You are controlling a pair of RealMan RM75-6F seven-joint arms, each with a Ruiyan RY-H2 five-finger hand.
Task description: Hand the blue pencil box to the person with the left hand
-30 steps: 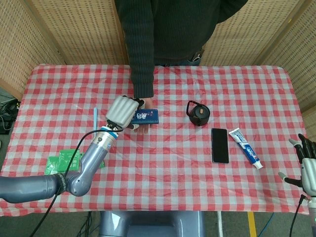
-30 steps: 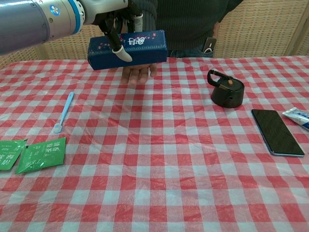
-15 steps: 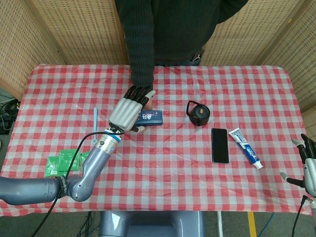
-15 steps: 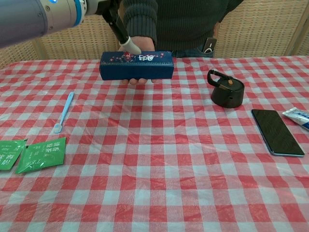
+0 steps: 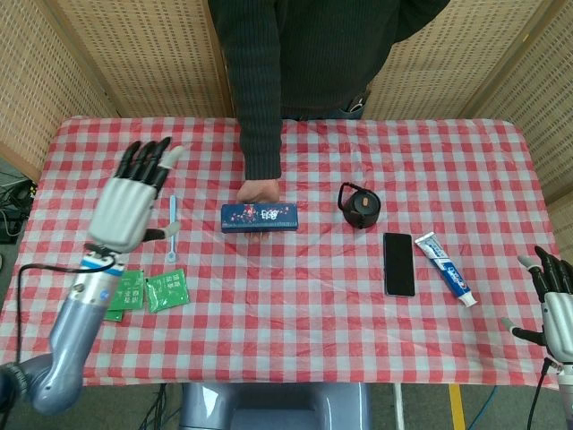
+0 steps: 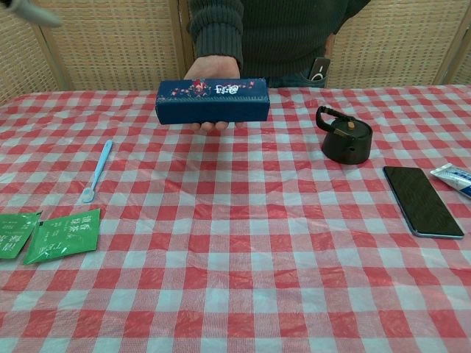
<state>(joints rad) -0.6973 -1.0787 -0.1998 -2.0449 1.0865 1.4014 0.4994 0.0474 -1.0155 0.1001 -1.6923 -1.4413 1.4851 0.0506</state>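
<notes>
One thing is left to worry about, and it is small: the blue pencil box (image 5: pixel 260 217) rests on the person's upturned hand (image 5: pixel 258 192) near the middle of the bench (image 5: pixel 358 340), lifted off the cloth as the chest view shows, and no robot finger touches it. From how things lie, the handover looks done.

The left hand (image 5: pixel 132 199) hangs at about nine o'clock from the box, well apart from it, fingers spread and holding nothing. The right hand (image 5: pixel 555 305) sits at the bench's four o'clock corner, fingers also apart and empty.

Risks as I judge them:
- The box lies balanced on the palm rather than gripped, with both ends overhanging. If the person tilts their hand it could slide off and fall to the bench.
- The left arm is above the blue spoon (image 5: pixel 172 228) and the green sachets (image 5: pixel 148 291). A low or careless retreat could sweep these off the eight o'clock edge.
- Any move back toward the centre risks knocking the box from the palm.

The black kettle (image 5: pixel 360 207), phone (image 5: pixel 399 263) and toothpaste tube (image 5: pixel 445 269) lie out of either arm's likely path.
</notes>
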